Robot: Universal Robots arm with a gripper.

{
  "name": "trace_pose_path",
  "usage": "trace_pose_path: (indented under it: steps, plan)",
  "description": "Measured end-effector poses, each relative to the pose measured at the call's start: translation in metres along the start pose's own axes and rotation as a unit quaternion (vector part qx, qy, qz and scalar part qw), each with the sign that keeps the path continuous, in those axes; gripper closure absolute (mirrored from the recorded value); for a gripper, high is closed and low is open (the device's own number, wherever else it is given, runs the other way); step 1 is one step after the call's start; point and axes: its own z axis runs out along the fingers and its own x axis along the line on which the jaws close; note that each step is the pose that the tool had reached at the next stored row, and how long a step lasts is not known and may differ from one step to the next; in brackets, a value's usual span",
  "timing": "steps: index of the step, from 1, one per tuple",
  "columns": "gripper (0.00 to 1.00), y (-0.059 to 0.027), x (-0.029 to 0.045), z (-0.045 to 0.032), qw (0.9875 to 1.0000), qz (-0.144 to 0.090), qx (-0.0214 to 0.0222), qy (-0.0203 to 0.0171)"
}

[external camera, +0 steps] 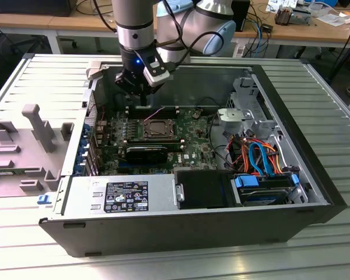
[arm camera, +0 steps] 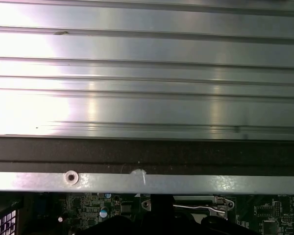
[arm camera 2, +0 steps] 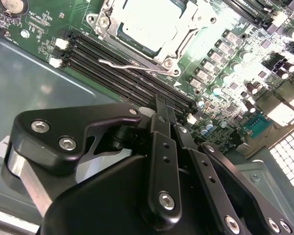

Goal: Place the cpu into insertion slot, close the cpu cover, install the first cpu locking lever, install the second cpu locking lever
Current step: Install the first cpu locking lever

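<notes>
Inside an open computer case (external camera: 315, 175) lying on a ribbed metal table (external camera: 23, 245), a power supply (external camera: 119, 197) and drive cables (external camera: 259, 157) sit nearest in the exterior view. Beyond them on the green motherboard (external camera: 192, 146), the cpu (arm camera 2: 149, 22) lies seated in the insertion slot (external camera: 157, 129), with the cpu cover (arm camera 2: 183, 41) down around it. Farther back, the robot's gripper (external camera: 141, 100) hangs just beside the socket, fingers (arm camera 2: 161, 117) drawn together on nothing, next to a wire locking lever (arm camera 2: 132, 63).
</notes>
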Motion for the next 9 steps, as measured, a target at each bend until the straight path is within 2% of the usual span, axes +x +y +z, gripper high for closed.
trace_pose_path:
  steps: [9]
  plan:
    - [0.89,-0.0002,-0.0031,0.0017,1.0,0.0,0.0,0.0]
